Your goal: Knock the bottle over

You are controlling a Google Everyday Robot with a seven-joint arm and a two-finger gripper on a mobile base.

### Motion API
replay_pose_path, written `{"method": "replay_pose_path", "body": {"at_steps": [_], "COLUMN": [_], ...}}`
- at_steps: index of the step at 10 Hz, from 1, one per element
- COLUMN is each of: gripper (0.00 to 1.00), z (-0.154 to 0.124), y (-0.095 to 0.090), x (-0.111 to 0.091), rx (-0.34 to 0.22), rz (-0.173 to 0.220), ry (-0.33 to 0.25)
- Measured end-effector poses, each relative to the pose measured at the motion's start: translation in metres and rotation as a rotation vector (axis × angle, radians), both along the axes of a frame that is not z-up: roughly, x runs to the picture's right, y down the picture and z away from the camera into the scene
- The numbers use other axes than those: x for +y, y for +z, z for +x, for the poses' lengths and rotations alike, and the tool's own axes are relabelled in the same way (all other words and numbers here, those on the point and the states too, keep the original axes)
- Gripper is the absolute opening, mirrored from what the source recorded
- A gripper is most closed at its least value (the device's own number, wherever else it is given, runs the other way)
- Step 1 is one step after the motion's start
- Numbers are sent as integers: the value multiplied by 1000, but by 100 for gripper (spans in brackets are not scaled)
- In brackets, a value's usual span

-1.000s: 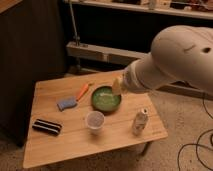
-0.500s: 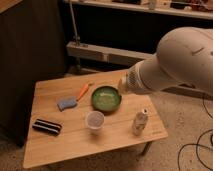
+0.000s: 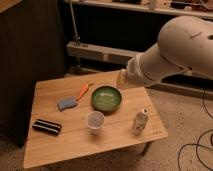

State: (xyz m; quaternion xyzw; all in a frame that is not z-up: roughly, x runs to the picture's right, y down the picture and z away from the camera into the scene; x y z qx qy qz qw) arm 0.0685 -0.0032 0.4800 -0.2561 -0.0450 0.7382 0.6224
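Because the big white robot arm (image 3: 175,50) fills the upper right, its gripper (image 3: 123,80) is only a dim tan tip above one round green bowl (image 3: 106,98) — gripping or loose, I cannot tell. One small whitish bottle with a silvery top (image 3: 140,121) stands upright at lower right — its label cannot be read.
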Motion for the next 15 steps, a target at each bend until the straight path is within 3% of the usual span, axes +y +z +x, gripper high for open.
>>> {"method": "replay_pose_path", "body": {"at_steps": [1, 4, 6, 8, 10, 12, 13, 15], "gripper": [26, 26, 26, 26, 26, 26, 26, 26], "z": [5, 32, 53, 72, 96, 137, 156, 166], "y": [-3, -2, 24, 56, 83, 93, 100, 117], "x": [15, 89, 137, 168, 175, 172, 165, 161], "rx": [8, 51, 73, 103, 152, 241, 290, 338], "rz": [-21, -104, -167, -215, -239, -257, -268, -284], "ry": [36, 177, 264, 340, 393, 434, 435, 411]}}
